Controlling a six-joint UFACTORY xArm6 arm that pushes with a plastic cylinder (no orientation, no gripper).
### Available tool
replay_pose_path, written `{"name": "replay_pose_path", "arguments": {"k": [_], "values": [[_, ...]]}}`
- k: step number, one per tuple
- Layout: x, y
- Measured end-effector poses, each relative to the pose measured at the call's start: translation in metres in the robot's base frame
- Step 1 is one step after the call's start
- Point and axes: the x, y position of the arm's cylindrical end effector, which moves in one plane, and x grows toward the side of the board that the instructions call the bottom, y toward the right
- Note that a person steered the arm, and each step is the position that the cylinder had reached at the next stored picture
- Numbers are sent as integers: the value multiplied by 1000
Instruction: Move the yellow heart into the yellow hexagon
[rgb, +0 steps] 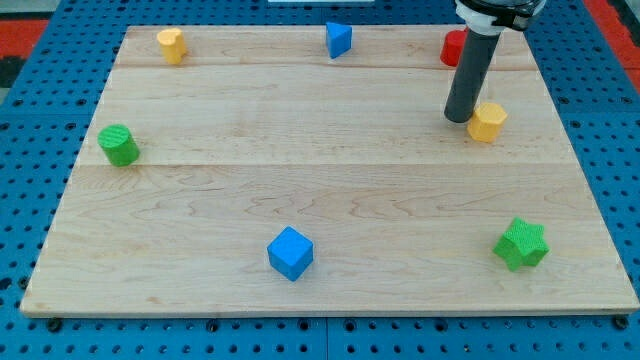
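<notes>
The yellow heart (171, 44) sits near the board's top left corner. The yellow hexagon (487, 121) sits at the view's right, in the upper half of the board. My tip (458, 118) rests on the board just left of the yellow hexagon, touching or almost touching its left side. The heart is far to the left of my tip, across most of the board's width.
A red block (452, 47) stands at the top right, partly hidden behind the rod. A blue triangle (339, 39) is at top centre, a green round block (119, 145) at the left, a blue cube (290, 252) at bottom centre, and a green star (521, 244) at bottom right.
</notes>
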Motion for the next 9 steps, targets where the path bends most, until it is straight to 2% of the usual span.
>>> {"name": "replay_pose_path", "arguments": {"k": [1, 3, 5, 6, 7, 9], "values": [[-14, -30], [-69, -219], [-74, -399], [-120, -414], [-147, -403], [-90, -285]]}}
